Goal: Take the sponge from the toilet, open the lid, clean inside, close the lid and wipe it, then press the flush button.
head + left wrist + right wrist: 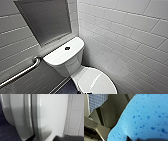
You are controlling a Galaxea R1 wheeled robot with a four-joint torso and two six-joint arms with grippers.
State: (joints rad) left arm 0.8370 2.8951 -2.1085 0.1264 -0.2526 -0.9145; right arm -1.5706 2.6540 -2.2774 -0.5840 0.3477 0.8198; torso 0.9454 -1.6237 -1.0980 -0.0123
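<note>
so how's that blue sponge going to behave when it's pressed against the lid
The sponge looks porous, dotted with small holes, so it's probably light and will squash rather than stay stiff. The lid looks glossy, so the sponge may slide easily on it.

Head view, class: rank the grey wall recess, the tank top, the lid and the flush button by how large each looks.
1. Grey wall recess, largest.
2. Tank top and lid: about alike; the lid is cut off by the picture's edge, so unranked.
3. Flush button, smallest.
</note>
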